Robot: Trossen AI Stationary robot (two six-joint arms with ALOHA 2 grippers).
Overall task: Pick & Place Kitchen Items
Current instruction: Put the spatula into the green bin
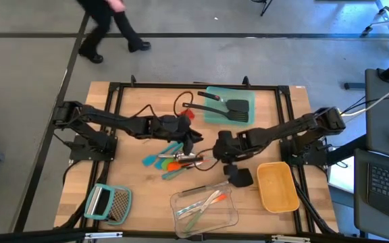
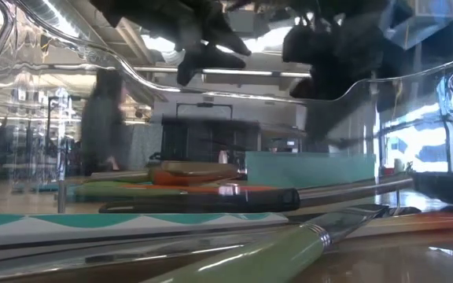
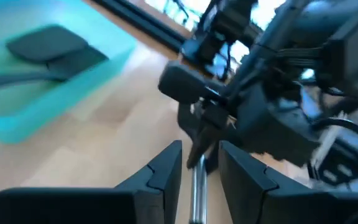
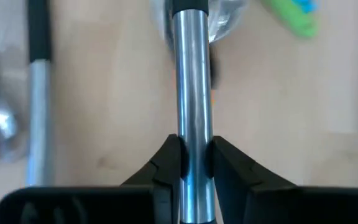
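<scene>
Lying at table's front left: flat grater [image 1: 109, 203]. Left gripper [image 3: 199, 163] at table centre, fingers parted and empty, over loose pile of teal, orange, green utensils [image 1: 171, 160]. Clear container [image 1: 204, 208] at front holds slim tools. Right gripper [image 4: 193, 155] just right of centre, pinching steel handle of utensil. Teal tray [image 1: 229, 106] behind holds black spatulas. Yellow container [image 1: 277, 186] at right front.

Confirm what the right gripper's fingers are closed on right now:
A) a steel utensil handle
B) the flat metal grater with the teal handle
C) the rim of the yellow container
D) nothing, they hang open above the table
A: in the right wrist view the right gripper has both dark fingers pressed against a shiny steel utensil handle running straight between them, over the wooden table.
</scene>
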